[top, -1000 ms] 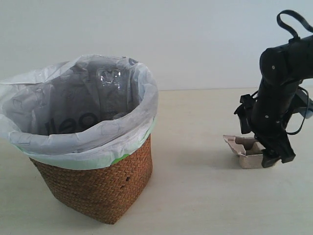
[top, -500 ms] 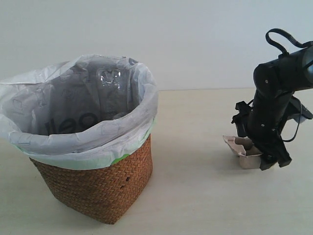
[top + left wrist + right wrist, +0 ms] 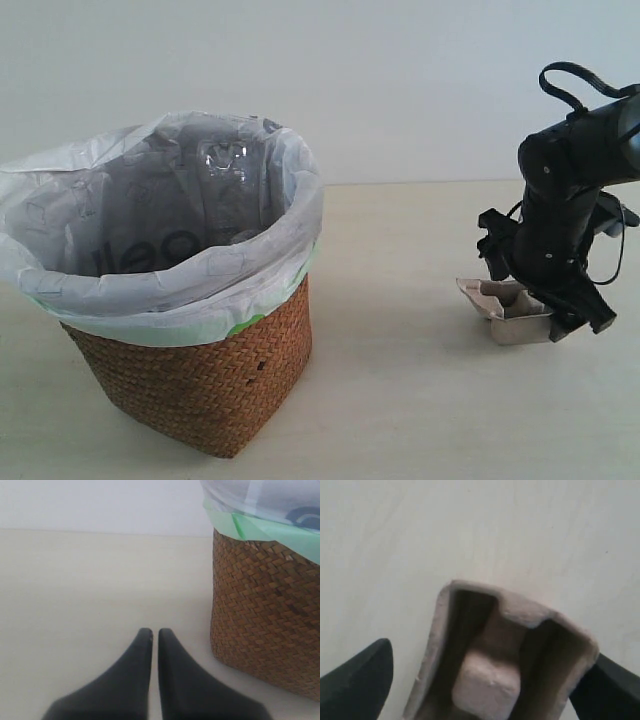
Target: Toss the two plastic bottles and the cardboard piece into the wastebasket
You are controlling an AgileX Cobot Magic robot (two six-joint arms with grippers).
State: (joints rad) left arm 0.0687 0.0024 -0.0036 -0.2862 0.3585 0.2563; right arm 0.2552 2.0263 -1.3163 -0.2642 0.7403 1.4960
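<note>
While my right claw (image 3: 491, 652) hangs open low over the desk (image 3: 400, 400), the cardboard (image 3: 490, 645) lies on the desk between its two fingers. One finger (image 3: 357, 680) is a bit away from it; the other is right at its edge. My left claw (image 3: 155, 632) is closed and holds nothing, near the basket (image 3: 260, 620). The basket stands well apart from the cardboard.

A pale cream tabletop (image 3: 420, 400) spreads smooth and matte across the foreground. Behind it, a plain off-white wall (image 3: 400, 80) meets the surface along a straight horizontal line.
</note>
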